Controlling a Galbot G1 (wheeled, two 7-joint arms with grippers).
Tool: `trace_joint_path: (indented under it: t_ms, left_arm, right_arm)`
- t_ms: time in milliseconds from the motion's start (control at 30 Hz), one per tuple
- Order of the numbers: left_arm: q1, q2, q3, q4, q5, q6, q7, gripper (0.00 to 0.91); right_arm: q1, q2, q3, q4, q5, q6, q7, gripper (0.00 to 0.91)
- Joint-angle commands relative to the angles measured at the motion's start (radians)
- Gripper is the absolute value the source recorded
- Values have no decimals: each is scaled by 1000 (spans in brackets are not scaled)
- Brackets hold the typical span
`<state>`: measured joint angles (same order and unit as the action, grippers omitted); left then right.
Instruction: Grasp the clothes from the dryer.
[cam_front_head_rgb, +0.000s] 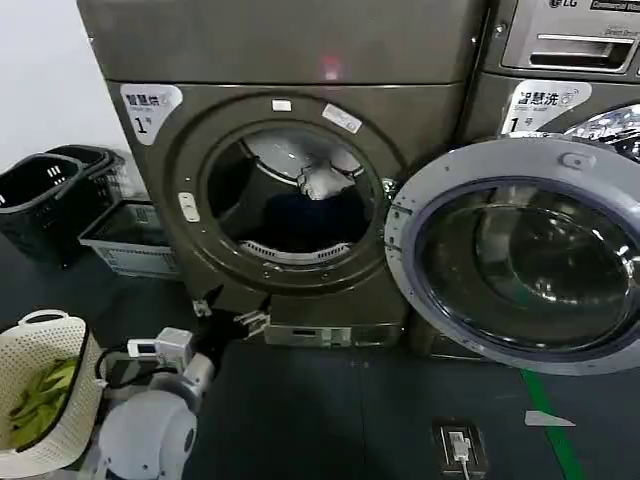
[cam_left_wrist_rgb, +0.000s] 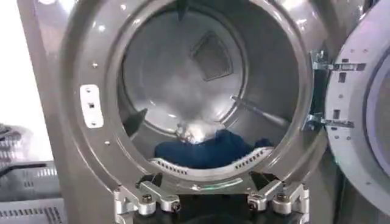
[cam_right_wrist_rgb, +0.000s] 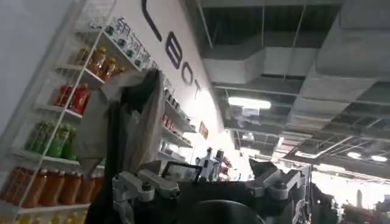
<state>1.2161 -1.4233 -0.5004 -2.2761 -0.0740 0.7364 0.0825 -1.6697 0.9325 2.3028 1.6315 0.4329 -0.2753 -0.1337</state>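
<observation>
Bronze-grey dryer (cam_front_head_rgb: 300, 190), door (cam_front_head_rgb: 520, 265) swung open: clothes (cam_left_wrist_rgb: 210, 149) are seen heaped at the drum's bottom, a whitish garment (cam_left_wrist_rgb: 196, 131) resting on the dark mass. Left end effector (cam_left_wrist_rgb: 210, 201), fingers spread wide and empty, is held just outside the porthole, below the clothes and apart from them. Right end effector (cam_right_wrist_rgb: 207, 185), raised toward the ceiling and likewise spread wide, is empty.

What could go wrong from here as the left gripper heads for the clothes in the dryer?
The left gripper, open, sits just outside the dryer, below the porthole's lower lip, so it could clip the rim going in. The clothes lie low behind that lip, with the whitish piece on the dark mass, so one grasp may leave some behind. The open door crowds the right side.
</observation>
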Motion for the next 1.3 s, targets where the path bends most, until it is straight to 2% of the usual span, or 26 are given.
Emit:
trace_joint_path:
  t_ms: [33, 200, 1300]
  left_arm:
    - [-2, 1, 1, 4, 1, 49, -1, 907]
    - [-3, 0, -1, 9, 2, 49, -3, 907]
    - [-13, -4, -9, 27, 6, 49, -12, 907]
  right_arm:
    - [-1, 1, 1, -1, 7, 4, 5, 907]
    - [0, -3, 5, 1, 22, 9, 24, 907]
    - [0, -13, 10, -5, 34, 9, 24, 907]
